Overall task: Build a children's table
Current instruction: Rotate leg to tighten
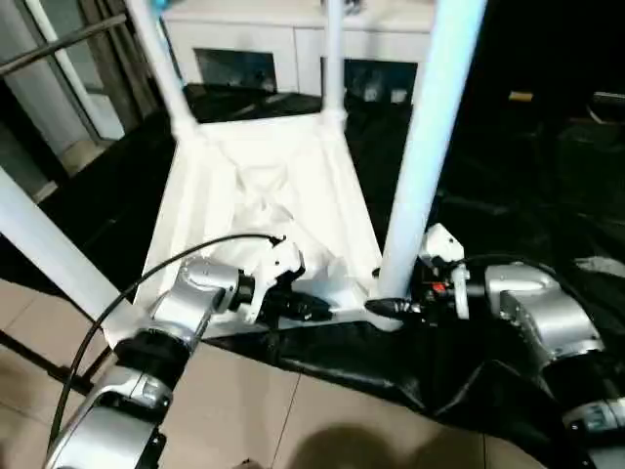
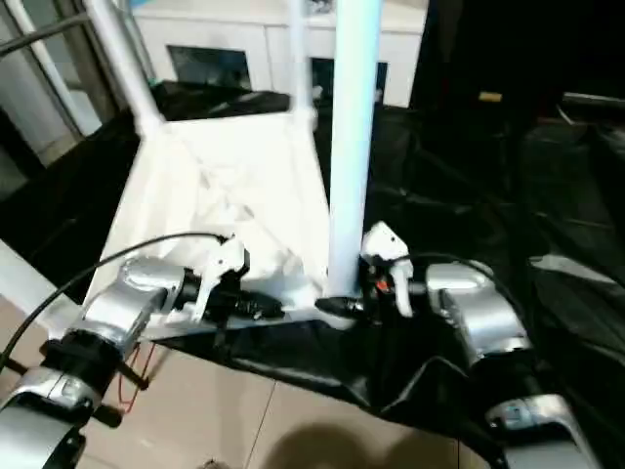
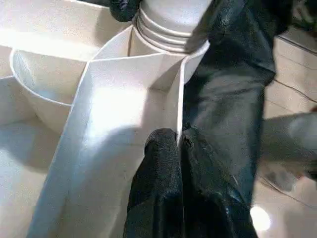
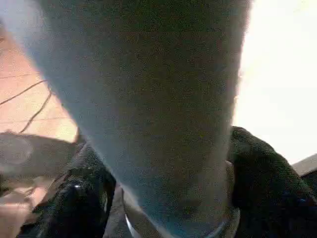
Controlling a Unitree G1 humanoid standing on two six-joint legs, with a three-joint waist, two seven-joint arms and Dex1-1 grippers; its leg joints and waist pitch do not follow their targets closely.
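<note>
My left gripper (image 1: 317,311) pinches the white ribbed plastic tabletop's (image 1: 264,186) rim, steadying it; my right gripper (image 1: 391,309) clasps the tapered white tube leg (image 1: 425,147) at its socket, presumably for seating.

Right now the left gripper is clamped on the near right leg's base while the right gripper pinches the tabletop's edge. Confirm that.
Arms are swapped. In the left eye view, the right gripper clamps the near right leg at its base; the left gripper pinches the tabletop edge.

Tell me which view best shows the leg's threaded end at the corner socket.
Left wrist view: the threaded end sits in the corner socket, ridges visible. Eye views show the leg upright; right wrist view shows its blurred shaft.
</note>
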